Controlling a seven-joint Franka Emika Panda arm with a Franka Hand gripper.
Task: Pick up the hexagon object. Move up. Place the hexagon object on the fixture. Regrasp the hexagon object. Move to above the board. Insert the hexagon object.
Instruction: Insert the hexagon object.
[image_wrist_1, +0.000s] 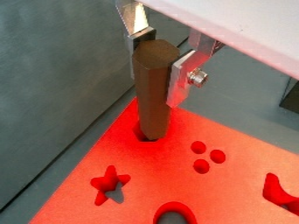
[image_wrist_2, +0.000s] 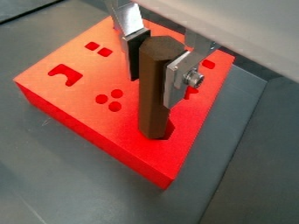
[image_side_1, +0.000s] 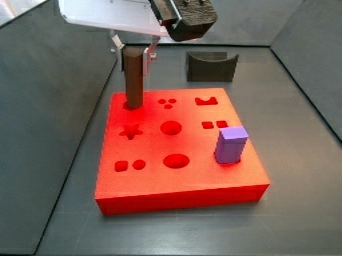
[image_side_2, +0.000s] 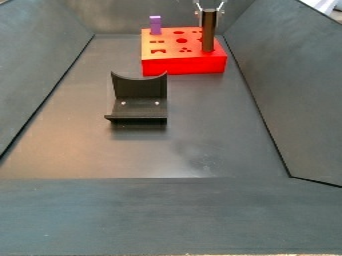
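Step in hand: the insertion, by my judgement; the peg is standing upright with its lower end not yet in a cut-out of the board, so the pick-up, the fixture stop and the regrasp are looking done.

Gripper: the gripper (image_wrist_2: 158, 54) is hanging over the far left corner of the board in a side view (image_side_1: 138, 48), and its two silver fingers (image_wrist_1: 184, 74) are clamping the upper part of the hexagon object between them.

Hexagon object: the brown hexagon object (image_wrist_1: 151, 92) is standing vertical, its foot sitting off to one side of a hole near the board's corner in both wrist views (image_wrist_2: 155, 87).

Board: the red board (image_side_1: 201, 180) is lying flat on the floor, far from the fixture in a side view (image_side_2: 201, 66).

Fixture: the fixture (image_side_2: 136, 99) is sitting empty, well apart from the board.

Next move: it is calling for a small sideways shift to line the peg up over the hole, then a straight downward push with the peg kept plumb, then parting the fingers and lifting clear; a tilt could be jamming the peg against the hole's edge.

Count: one gripper, one hexagon object, one board, one fixture, one purple block (image_side_1: 231, 144) standing on the board's near right part.
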